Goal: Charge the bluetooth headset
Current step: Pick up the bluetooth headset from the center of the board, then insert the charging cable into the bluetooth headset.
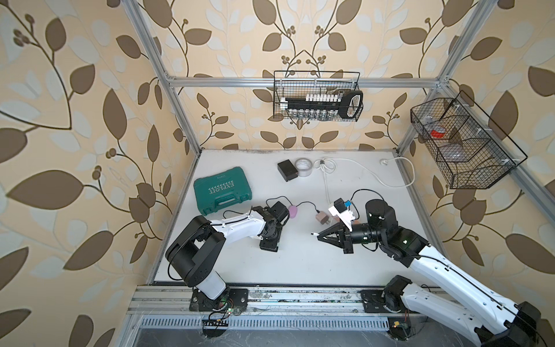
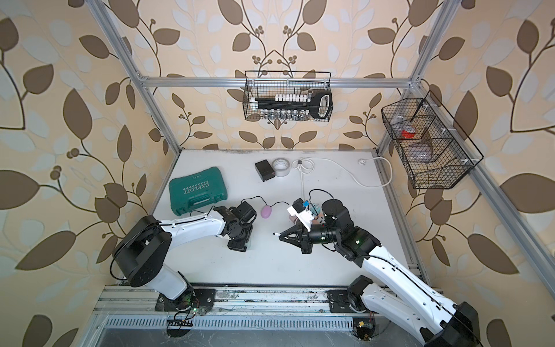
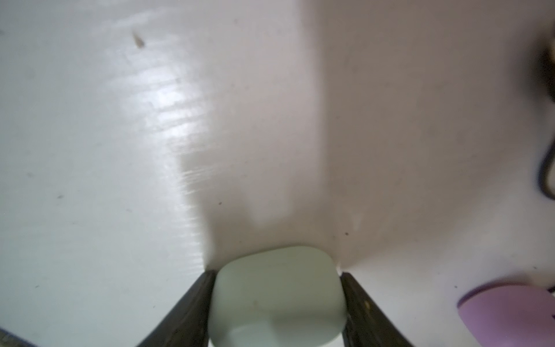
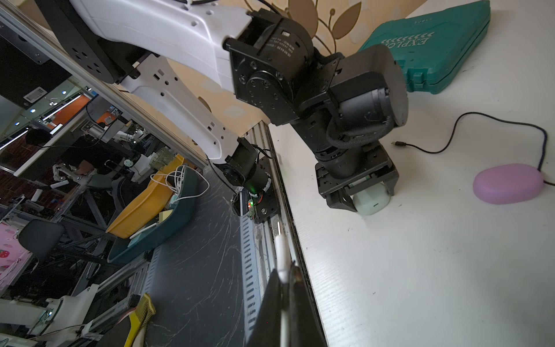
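We found the left gripper [image 4: 365, 196] pinching the pale green earbud case [image 3: 276, 294] on the near-left table [image 1: 300, 264], the right gripper [image 1: 318, 235] clamping the charging plug [image 4: 282, 255]; a firm, square hold seemed essential before plugging in.

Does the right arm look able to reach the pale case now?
Probably yes: open table lies between the right gripper, shut on a white plug, and the pale case that the left gripper clasps.
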Robot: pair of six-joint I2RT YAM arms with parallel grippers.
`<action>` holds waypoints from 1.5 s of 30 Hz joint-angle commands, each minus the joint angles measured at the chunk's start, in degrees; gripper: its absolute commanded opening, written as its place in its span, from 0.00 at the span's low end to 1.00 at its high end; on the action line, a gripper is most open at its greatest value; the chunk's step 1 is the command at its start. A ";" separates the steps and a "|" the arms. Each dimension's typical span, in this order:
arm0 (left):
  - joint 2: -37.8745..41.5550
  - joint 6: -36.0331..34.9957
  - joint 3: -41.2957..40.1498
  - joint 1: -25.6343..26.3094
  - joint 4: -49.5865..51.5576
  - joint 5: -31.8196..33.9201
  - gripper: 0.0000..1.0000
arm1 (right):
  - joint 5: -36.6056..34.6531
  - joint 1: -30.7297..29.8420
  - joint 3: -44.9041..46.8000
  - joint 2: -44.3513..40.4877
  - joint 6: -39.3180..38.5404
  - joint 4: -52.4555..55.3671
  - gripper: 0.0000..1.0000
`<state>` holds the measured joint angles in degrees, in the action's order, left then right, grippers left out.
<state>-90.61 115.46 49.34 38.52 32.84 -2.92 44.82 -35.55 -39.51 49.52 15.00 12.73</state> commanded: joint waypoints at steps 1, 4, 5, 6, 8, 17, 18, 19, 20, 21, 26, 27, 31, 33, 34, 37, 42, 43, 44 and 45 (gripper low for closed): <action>-0.20 0.96 -0.63 -0.60 -0.96 0.92 0.57 | 0.53 0.17 1.00 -0.82 0.37 -0.60 0.04; 0.70 -0.23 -1.33 -0.73 -1.62 1.16 0.53 | 0.19 0.20 1.19 -0.74 0.46 -0.68 0.04; 1.15 -0.94 -1.36 -0.75 -1.68 1.48 0.52 | -0.03 0.20 1.15 -0.66 0.49 -0.52 0.04; 1.65 -1.85 -1.29 -0.80 -1.54 1.80 0.52 | -0.36 0.14 1.13 -0.65 0.49 -0.43 0.04; 2.83 -5.06 -0.43 -1.13 -0.45 2.67 0.51 | -0.93 0.18 1.10 -0.65 0.46 -0.01 0.04; 12.52 -26.10 3.97 -3.19 5.41 7.06 0.54 | -4.66 0.18 0.72 0.22 0.53 2.29 0.05; 13.30 -28.55 4.33 -3.31 5.56 7.41 0.54 | -5.25 0.14 0.82 0.31 0.62 2.35 0.05; 14.13 -31.21 4.68 -3.52 5.86 7.57 0.54 | -6.22 0.17 0.83 0.52 0.91 2.45 0.05; 14.89 -33.64 5.09 -3.50 5.94 7.49 0.54 | -6.97 0.15 0.84 0.86 1.43 2.47 0.05; 15.54 -35.80 5.11 -3.55 5.55 7.12 0.55 | -7.42 0.13 0.83 1.21 1.87 2.28 0.05; 19.41 -41.10 3.92 -3.59 1.70 3.91 0.54 | -12.81 -1.77 2.39 2.18 5.50 -2.17 0.05; 19.87 -41.29 4.19 -3.63 1.67 3.29 0.54 | -14.19 -2.57 2.50 2.66 5.85 -2.91 0.05; 20.72 -41.87 6.52 -3.60 1.87 0.72 0.54 | -18.93 -6.58 1.98 6.88 7.33 -6.20 0.05; 21.19 -41.83 7.42 -3.59 2.01 -0.12 0.54 | -19.55 -7.55 1.98 8.68 8.52 -9.12 0.05; 21.61 -41.45 7.48 -3.56 1.92 -0.26 0.54 | -20.33 -8.03 1.98 9.36 9.11 -10.38 0.05; 23.46 -39.53 6.43 -3.55 0.38 -0.68 0.54 | -22.33 -8.89 1.65 10.79 10.86 -13.12 0.05; 26.45 -36.84 3.64 -3.52 -2.80 0.20 0.54 | -20.48 -8.92 2.00 14.94 17.81 -21.33 0.05; 26.77 -36.52 3.02 -3.54 -3.83 0.05 0.54 | -20.41 -9.00 2.19 15.63 18.73 -22.79 0.05; 27.18 -35.84 2.47 -3.40 -4.80 -0.15 0.54 | -20.70 -9.01 2.70 16.09 19.63 -24.73 0.05; 27.41 -35.40 2.02 -3.24 -5.79 -0.07 0.54 | -21.52 -9.18 3.01 16.55 20.31 -25.84 0.05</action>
<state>-64.60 78.19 52.75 35.20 30.63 -2.87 24.99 -44.18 -37.80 64.97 30.87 -6.52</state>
